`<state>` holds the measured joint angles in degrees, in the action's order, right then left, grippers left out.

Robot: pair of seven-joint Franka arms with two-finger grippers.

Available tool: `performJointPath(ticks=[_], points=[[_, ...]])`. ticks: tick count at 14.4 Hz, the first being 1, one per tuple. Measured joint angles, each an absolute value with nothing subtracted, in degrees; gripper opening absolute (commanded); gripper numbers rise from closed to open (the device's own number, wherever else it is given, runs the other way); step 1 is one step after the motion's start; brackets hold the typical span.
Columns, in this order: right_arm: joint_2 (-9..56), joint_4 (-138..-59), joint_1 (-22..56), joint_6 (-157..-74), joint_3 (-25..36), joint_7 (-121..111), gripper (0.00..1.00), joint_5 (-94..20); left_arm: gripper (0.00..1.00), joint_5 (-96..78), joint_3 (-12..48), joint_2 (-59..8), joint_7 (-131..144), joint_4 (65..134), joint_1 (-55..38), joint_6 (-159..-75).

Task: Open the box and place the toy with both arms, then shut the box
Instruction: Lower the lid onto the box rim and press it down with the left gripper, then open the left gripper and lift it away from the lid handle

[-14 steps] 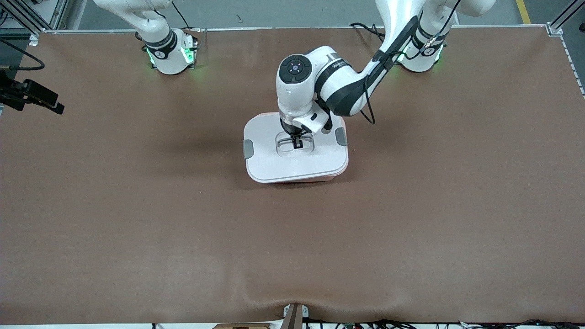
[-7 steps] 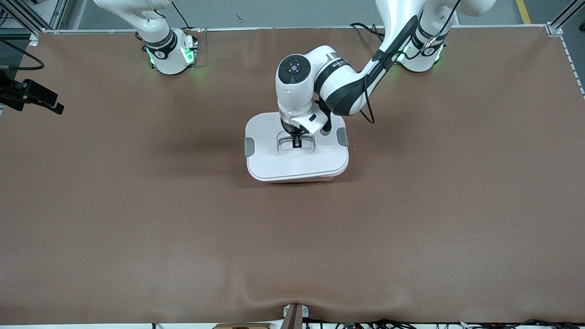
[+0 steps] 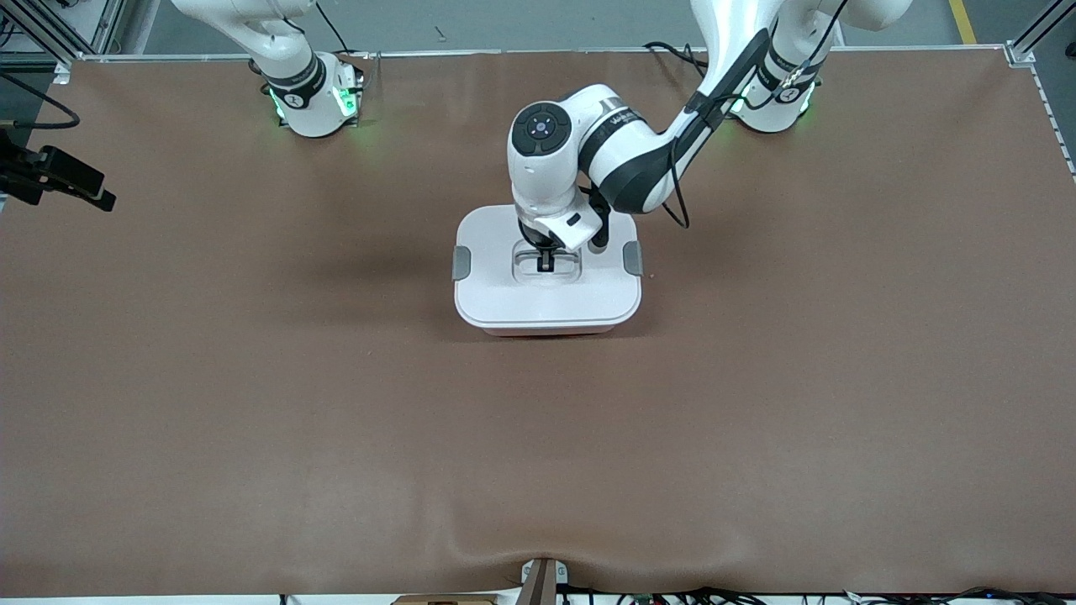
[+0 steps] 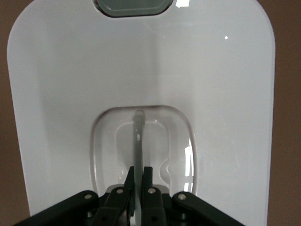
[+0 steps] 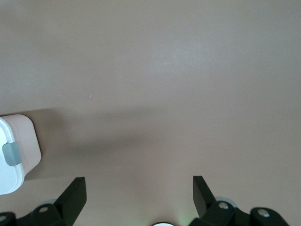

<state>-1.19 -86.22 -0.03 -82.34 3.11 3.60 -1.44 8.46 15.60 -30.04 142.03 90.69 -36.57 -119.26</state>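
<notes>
The box [image 3: 546, 333] stands mid-table, a strip of its pink tub showing under the white lid [image 3: 504, 294], which lies level on it. Grey clips [image 3: 461, 262] sit at the lid's two ends. My left gripper [image 3: 545, 262] points down into the lid's recessed centre, shut on the thin upright handle [image 4: 138, 136]; in the left wrist view the left gripper [image 4: 139, 170] pinches the handle's bar from both sides. My right gripper [image 5: 138, 183] hangs open over bare table, with a corner of the box [image 5: 23, 136] off to one side. The toy is out of view.
Brown mat [image 3: 756, 403] covers the whole table. The two arm bases [image 3: 315, 101] stand along the table edge farthest from the front camera. A small bracket [image 3: 542, 580] sits at the table edge nearest that camera.
The left gripper has turned the lid, which lay skewed on the tub, so it now sits square and level on the box. The right arm has barely moved.
</notes>
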Motion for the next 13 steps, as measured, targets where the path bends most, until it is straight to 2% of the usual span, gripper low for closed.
performJointPath(ticks=[3, 4, 5, 6, 7, 13], points=[[-1.2, -86.2, 0.0, -82.4, 3.1, 3.6, 1.00, -1.5, 0.00, 8.5, 15.6, -30.0, 141.9, 90.9, -36.6, -119.3], [-1.2, -86.2, 0.0, -82.4, 3.0, 3.6, 1.00, -1.5, 0.04, 8.5, 15.6, -30.0, 141.9, 90.9, -36.6, -119.3], [-1.2, -86.2, 0.3, -82.3, 2.8, 3.6, 1.00, -1.5, 0.27, 8.5, 15.6, -30.0, 141.9, 90.9, -36.6, -119.3], [-1.1, -86.2, 0.7, -82.3, 2.7, 3.6, 1.00, -1.5, 0.67, 8.5, 15.6, -30.0, 141.9, 90.8, -36.5, -119.3], [-1.0, -86.2, 1.2, -82.3, 2.6, 3.6, 1.00, -1.5, 1.00, 8.5, 15.6, -29.9, 141.9, 90.7, -36.4, -119.2], [-0.8, -86.2, 1.7, -82.3, 2.6, 3.6, 1.00, -1.5, 1.00, 8.5, 15.0, -27.4, 141.5, 88.0, -35.4, -116.2]])
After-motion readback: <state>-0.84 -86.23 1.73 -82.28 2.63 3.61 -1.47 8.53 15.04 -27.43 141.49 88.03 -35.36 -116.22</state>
